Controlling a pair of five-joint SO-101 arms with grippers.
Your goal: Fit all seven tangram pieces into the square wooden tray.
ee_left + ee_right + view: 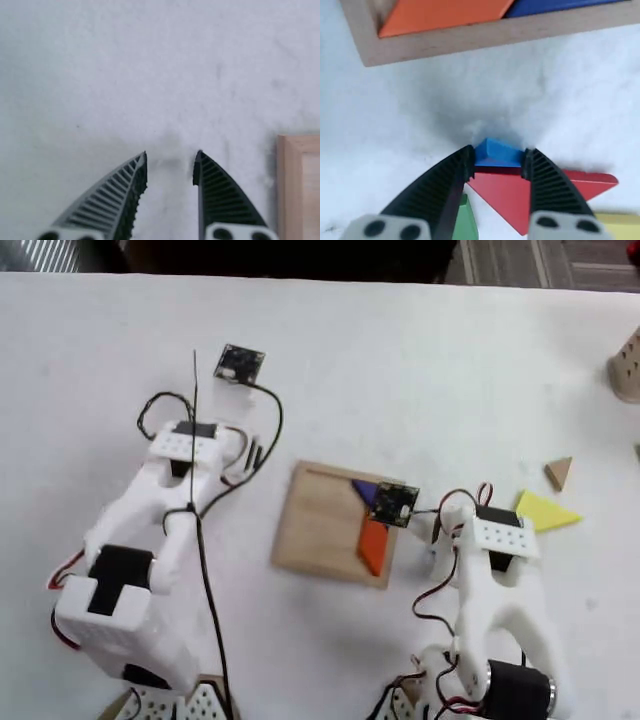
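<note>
Wooden tray [325, 525] at table [400, 360] centre, orange piece [372, 545] and dark blue piece [364, 490] along its 3 o'clock side | right claw [498, 157] grasping small blue block [497, 152] beside red triangle [510, 192] | left claw [171, 160] released, at tray's 9 o'clock

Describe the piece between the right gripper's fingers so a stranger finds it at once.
From the wooden tray, go to the right gripper beside it. Between its fingers is the blue piece; its neighbours are a red triangle, a green piece and a yellow piece.
</note>
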